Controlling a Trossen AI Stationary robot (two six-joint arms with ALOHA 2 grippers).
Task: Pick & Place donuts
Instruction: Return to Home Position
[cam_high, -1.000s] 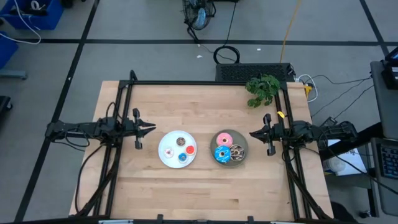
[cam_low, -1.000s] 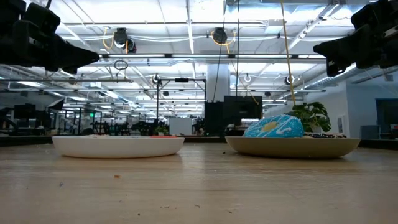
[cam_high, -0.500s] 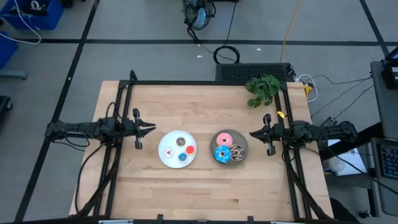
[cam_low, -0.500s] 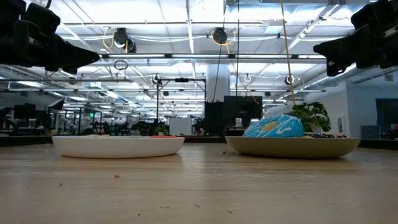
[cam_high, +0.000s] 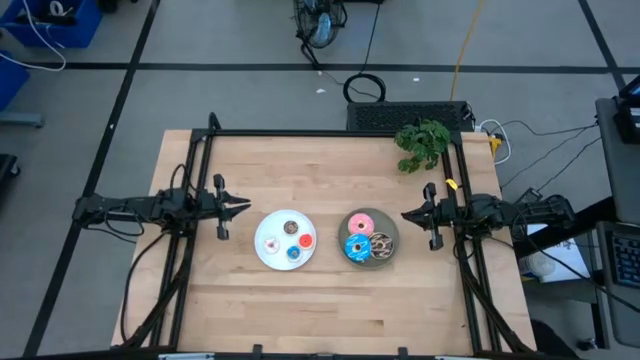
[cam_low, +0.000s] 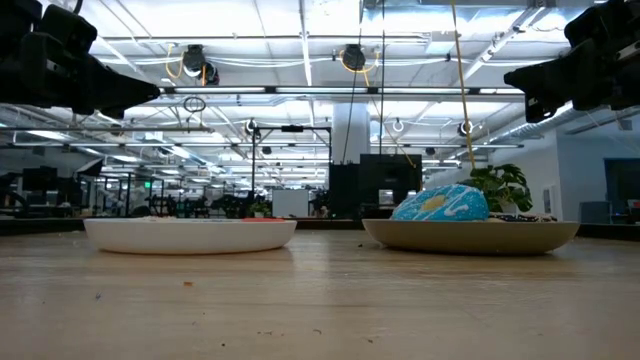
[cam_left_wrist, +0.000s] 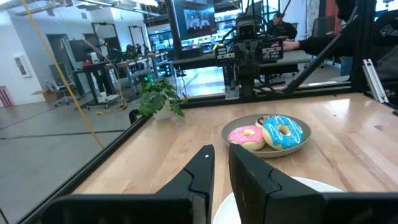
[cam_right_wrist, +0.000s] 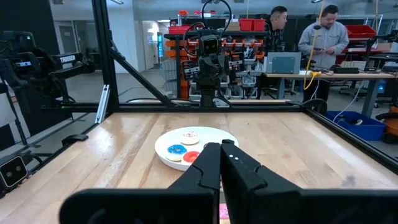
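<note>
Sorting looks finished: all seven donuts lie on plates in the middle of the surface (cam_high: 320, 300). The white plate (cam_high: 262, 229) holds the four small ones: a brown donut (cam_high: 291, 227), a white donut (cam_high: 270, 241), a red donut (cam_high: 306, 240) and a blue donut (cam_high: 293, 253). The grey plate (cam_high: 394, 227) just beside it carries the pink donut (cam_high: 361, 223), the blue sprinkled donut (cam_high: 357, 247) and the chocolate sprinkled donut (cam_high: 381, 244), crowded and touching, likely because three large rings barely fit. The left jaws hang above the surface near the white plate, all but closed and gripping nothing. The right jaws, pressed together and empty, mirror them beside the grey plate. Both point inward, clear of the plates, which reads as a resting pose.
</note>
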